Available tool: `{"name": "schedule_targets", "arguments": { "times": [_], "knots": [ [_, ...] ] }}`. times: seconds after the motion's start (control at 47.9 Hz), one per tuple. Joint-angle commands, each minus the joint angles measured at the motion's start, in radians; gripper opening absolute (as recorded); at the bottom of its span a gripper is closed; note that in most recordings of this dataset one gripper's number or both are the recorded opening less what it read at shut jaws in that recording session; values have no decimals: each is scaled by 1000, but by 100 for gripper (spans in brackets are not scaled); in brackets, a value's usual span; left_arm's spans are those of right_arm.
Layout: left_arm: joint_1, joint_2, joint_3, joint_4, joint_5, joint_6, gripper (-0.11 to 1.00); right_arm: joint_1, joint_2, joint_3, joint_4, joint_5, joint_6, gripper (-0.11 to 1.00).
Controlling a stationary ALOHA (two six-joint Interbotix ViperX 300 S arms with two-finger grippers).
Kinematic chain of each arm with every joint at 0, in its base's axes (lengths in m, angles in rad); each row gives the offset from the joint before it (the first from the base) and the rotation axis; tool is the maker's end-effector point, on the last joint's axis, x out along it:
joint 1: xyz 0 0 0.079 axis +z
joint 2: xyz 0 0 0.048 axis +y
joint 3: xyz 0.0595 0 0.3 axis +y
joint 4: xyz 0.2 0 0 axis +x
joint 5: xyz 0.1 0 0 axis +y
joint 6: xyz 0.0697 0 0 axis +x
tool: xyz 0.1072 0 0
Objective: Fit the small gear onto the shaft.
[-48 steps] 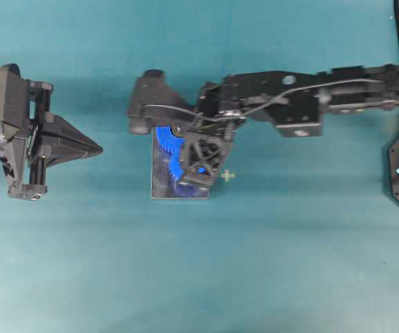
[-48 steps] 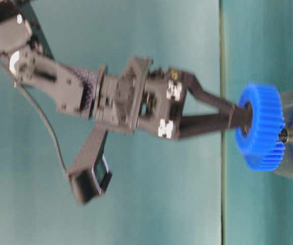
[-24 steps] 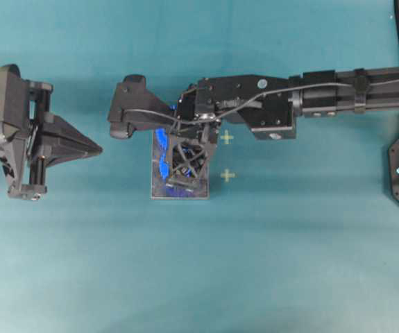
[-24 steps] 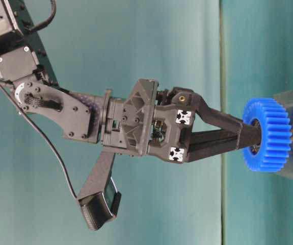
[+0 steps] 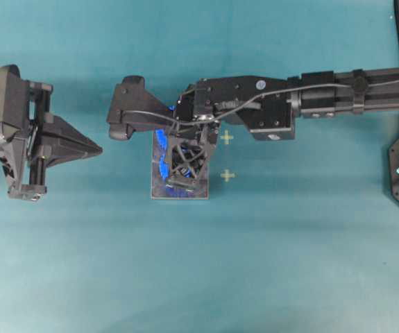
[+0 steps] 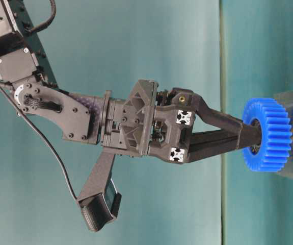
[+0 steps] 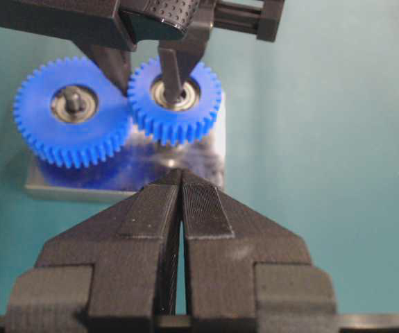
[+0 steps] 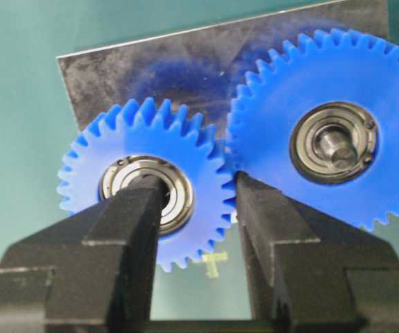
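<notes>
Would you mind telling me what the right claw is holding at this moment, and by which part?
The right claw holds the small gear: one finger sits in its bearing hub, the other against the toothed rim beside the larger gear. The left claw is shut and empty.

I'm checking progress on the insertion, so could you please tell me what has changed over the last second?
The right gripper, shut on the small gear, carried it right in the table-level view, down toward the grey plate, and leveled out; its teeth now sit beside the larger gear. The left gripper stayed shut and parked, and the plate stayed put.
</notes>
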Motion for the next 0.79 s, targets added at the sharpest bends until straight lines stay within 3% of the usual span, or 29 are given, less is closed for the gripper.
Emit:
{"name": "schedule_targets", "arguments": {
  "times": [0.0, 0.146, 0.229, 0.584, 0.668, 0.772],
  "knots": [
    [0, -3, -11, 2, -9, -2, 0, 0, -8, -6, -5, 5, 9, 35],
    [0, -3, -9, 3, -9, -3, 0, 0, -6, -6, -6, 8, 11, 71],
    [0, -3, -11, 2, -9, -5, 0, 0, -6, -8, -14, 9, 12, 75],
    [-2, -3, -14, 3, -9, -9, 0, -2, -6, -118, -57, 101, 26, 63],
    [-2, -3, -12, 2, -9, -17, 0, 0, 2, -140, -60, 124, 20, 53],
    [-2, -2, -9, 3, -9, -25, 0, 2, 18, -141, -61, 135, 17, 28]
  ]
}}
